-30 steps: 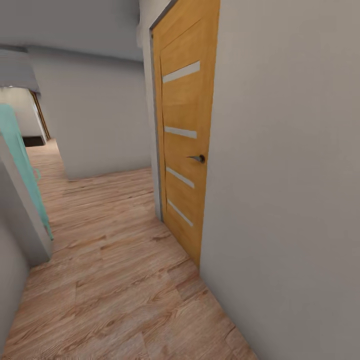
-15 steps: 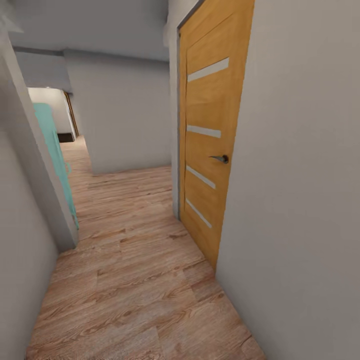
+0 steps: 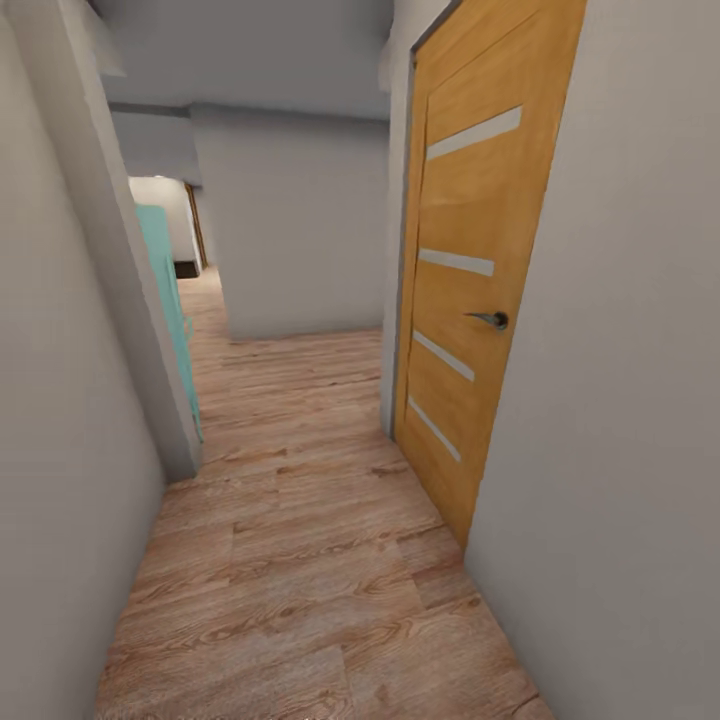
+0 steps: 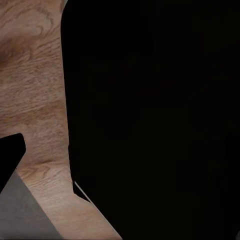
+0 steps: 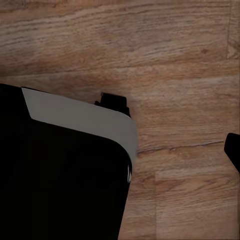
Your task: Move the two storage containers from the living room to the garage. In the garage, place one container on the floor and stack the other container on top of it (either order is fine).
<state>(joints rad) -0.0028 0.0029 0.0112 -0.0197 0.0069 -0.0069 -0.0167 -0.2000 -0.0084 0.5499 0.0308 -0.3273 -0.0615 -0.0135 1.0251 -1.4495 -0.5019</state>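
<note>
Corridor, narrow, light wood-plank floor (image 3: 300,560) running from the near edge of the head view to a far opening. Grey-white wall (image 3: 620,450) along the floor's right edge, set with one closed wood-panelled door (image 3: 470,300): honey-coloured, four pale slats, dark lever handle (image 3: 490,319) at mid-height. Grey-white wall (image 3: 50,450) along the left edge, ending at a corner; just past that corner, the edge of a teal panel (image 3: 165,290), identity uncertain. Facing wall (image 3: 300,230) at the corridor's end, floor passing to its left into a further lit room. Left wrist view: dark robot body over plank floor (image 4: 35,80) and a wedge of grey surface. Right wrist view: dark body with a pale grey rim over plank floor (image 5: 175,60). Grippers: fingers not made out in either wrist view; whether wide, narrow or holding anything cannot be told. Storage containers: none visible; location unknown. Garage concrete: none visible. Progress, judged: robot in transit; nothing confirmed delivered; placing and stacking apparently outstanding.
</note>
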